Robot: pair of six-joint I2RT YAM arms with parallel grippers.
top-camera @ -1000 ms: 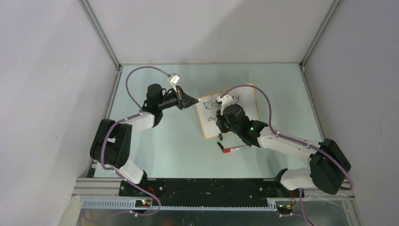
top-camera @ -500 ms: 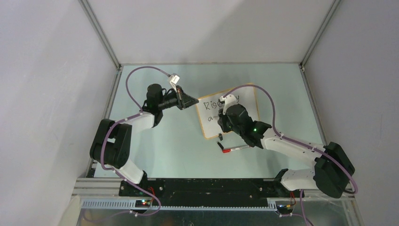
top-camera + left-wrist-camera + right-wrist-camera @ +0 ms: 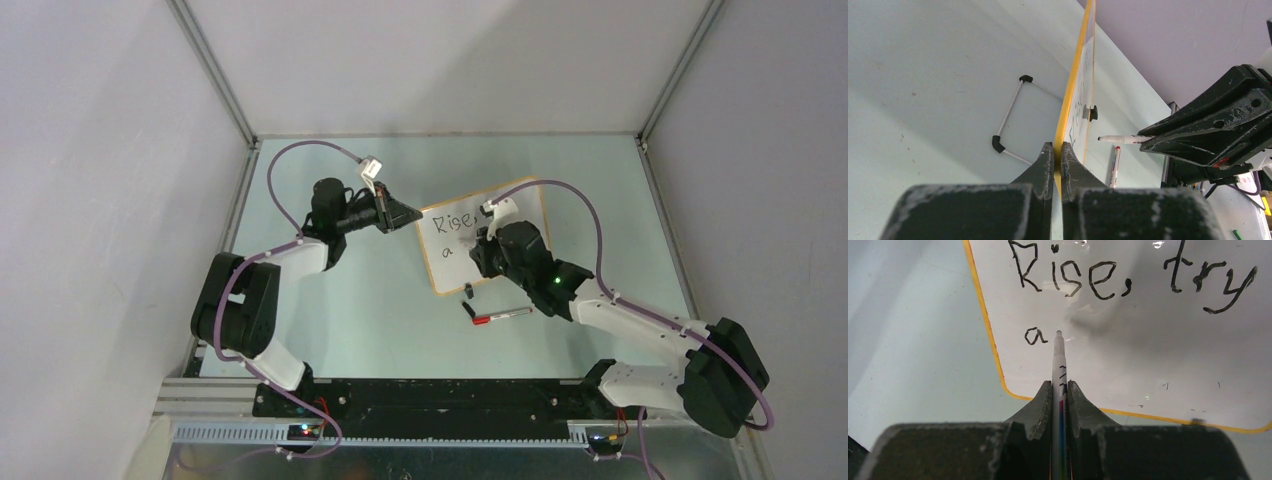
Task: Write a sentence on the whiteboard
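Left fingers (image 3: pixel 1044 167): closed, pinching the orange frame edge of the whiteboard (image 3: pixel 1083 75)
Right fingers (image 3: pixel 1040 402): clamped on a white marker (image 3: pixel 1058 365), its tip held a little off the board face, just right of the "a"
Table (image 3: pixel 360 290): pale green, flat
Walls (image 3: pixel 120 150): plain light grey panels, aluminium posts (image 3: pixel 215 75) at the far corners
Whiteboard: between the two sets of fingers; white face, thin orange frame, rounded corners, black clip foot (image 3: pixel 1092 113) on its edge
Sentence (image 3: pixel 1128 282): black handwriting, "Rise, try" on the upper line, a lone "a" beneath
Red-capped marker (image 3: pixel 500 316): lying on the table, near side of the right fingers, apart from the board
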